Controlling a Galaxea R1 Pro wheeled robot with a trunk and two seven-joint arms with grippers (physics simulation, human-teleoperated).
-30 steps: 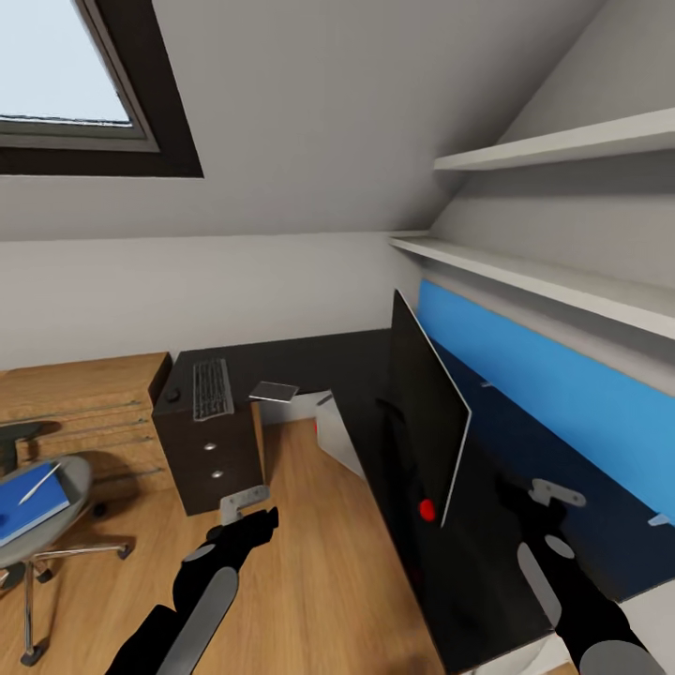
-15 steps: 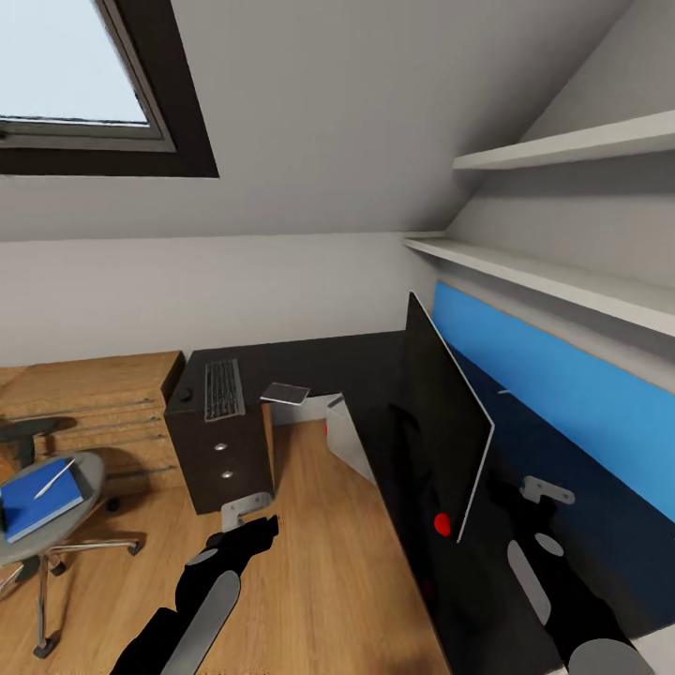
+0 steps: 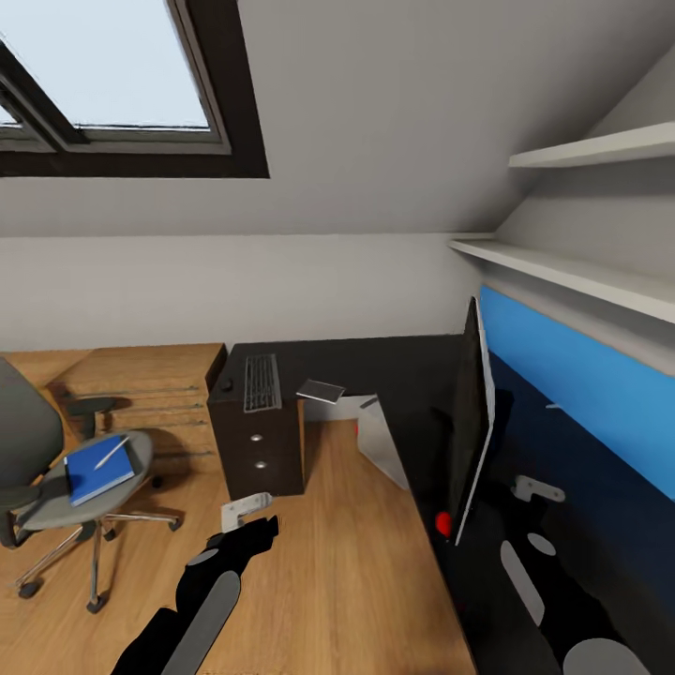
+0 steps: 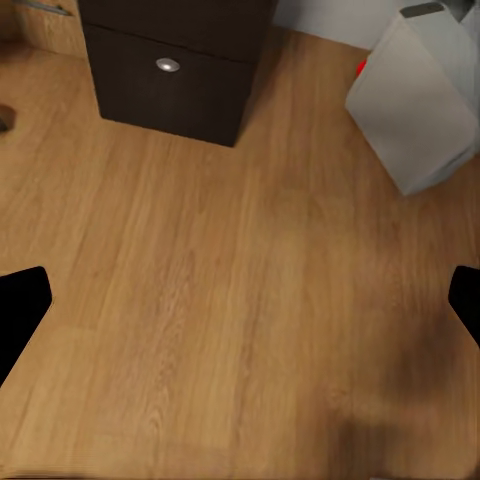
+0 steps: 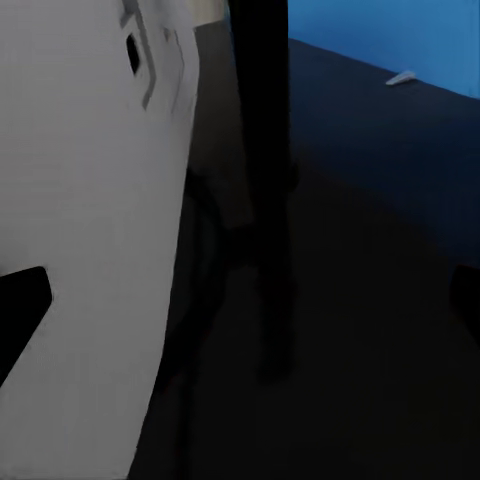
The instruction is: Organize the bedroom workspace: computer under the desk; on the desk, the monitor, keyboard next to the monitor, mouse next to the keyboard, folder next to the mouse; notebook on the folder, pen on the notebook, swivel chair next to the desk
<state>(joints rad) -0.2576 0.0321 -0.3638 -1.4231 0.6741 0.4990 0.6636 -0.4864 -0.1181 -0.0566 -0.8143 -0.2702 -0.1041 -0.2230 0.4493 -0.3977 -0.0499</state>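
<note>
Fingers of both grippers spread, empty: left gripper [image 3: 246,512] over floor, right gripper [image 3: 536,489] over desk [image 3: 375,361] just behind monitor [image 3: 466,422]. Risk: right arm clips monitor, tips it. Farther: folder [image 3: 97,466], pen [image 3: 111,453] on chair [image 3: 70,487]; keyboard [image 3: 262,382] on desk's far end.

We note even, soft daylight from the skylight [image 3: 112,75]. The desk [image 3: 412,375] top is glossy and very dark, swallowing detail in the right wrist view. Shadows on the wood floor [image 4: 240,300] are faint and diffuse. Renders are slightly soft; wide-angle stretch shows at the head view's edges.
</note>
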